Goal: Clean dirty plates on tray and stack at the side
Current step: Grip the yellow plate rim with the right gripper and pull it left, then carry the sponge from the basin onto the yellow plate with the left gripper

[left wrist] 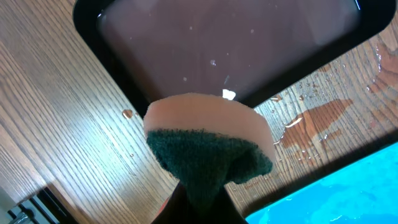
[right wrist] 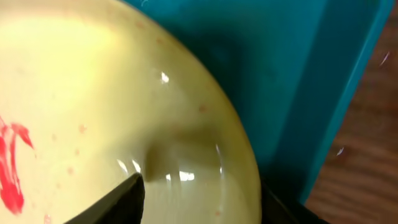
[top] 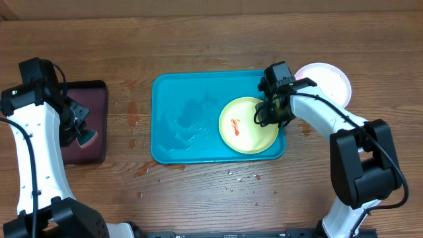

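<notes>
The right gripper (top: pixel 268 114) is down at the right-hand end of the large turquoise rectangular plastic tray (top: pixel 185 92). It sits on the edge of the round yellow-green plastic plate (top: pixel 244 125). In the wrist view one dark finger (right wrist: pixel 118 200) rests on the plate's inner face, and the other sits outside its rim, next to the tray's wall. The two stand apart with the rim between them. I cannot tell whether they are actually squeezing it.

That plate lies flat inside the tray, in its right half, with a red smear (top: pixel 236 125) near its middle. The tray's left half is bare and looks wet. A round white plastic plate (top: pixel 327 82) sits on the wooden table (top: pixel 198 198) just beyond the tray's upper right corner.

Well to the left of the tray, the left gripper (top: pixel 80 125) is pressed together on a peach sponge with a dark green scrubbing layer (left wrist: pixel 208 134). It holds the sponge above the smaller black tray with the maroon inside (top: pixel 92 99). A small puddle (left wrist: pixel 314 121) lies on the wood between the two trays.
</notes>
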You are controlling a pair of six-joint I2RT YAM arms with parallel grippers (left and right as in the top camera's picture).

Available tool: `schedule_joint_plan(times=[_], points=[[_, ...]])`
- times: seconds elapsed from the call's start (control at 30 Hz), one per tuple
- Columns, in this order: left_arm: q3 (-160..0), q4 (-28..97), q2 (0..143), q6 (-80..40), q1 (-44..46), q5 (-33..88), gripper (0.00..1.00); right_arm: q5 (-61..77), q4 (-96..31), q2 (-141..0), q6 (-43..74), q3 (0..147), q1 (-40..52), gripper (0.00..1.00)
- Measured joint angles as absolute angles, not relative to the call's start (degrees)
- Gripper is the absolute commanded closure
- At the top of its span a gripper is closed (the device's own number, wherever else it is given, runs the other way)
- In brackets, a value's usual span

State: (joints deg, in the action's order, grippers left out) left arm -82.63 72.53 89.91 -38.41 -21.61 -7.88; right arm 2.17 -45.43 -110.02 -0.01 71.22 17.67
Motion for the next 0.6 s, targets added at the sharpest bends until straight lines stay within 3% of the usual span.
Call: schedule_joint_plan(times=[0.27, 0.43, 0.6], points=[[-82.59, 72.23, 89.91, -37.52, -21.63, -7.05, 0.96, 2.24, -44.34, -109.65, 8.62, 68.82, 17.72, 0.47], [-82.54, 69.63, 89.91, -32.4, -21.56, -0.99, 0.96, 3.55, -39.51, -108.38, 11.18, 66.28, 17.63, 0.77], [-82.52, 68.71, 89.91, -27.7, -19.35, 4.97, 0.96, 7.86, -36.32, -108.38, 15.53, 65.47, 17.65, 0.87]])
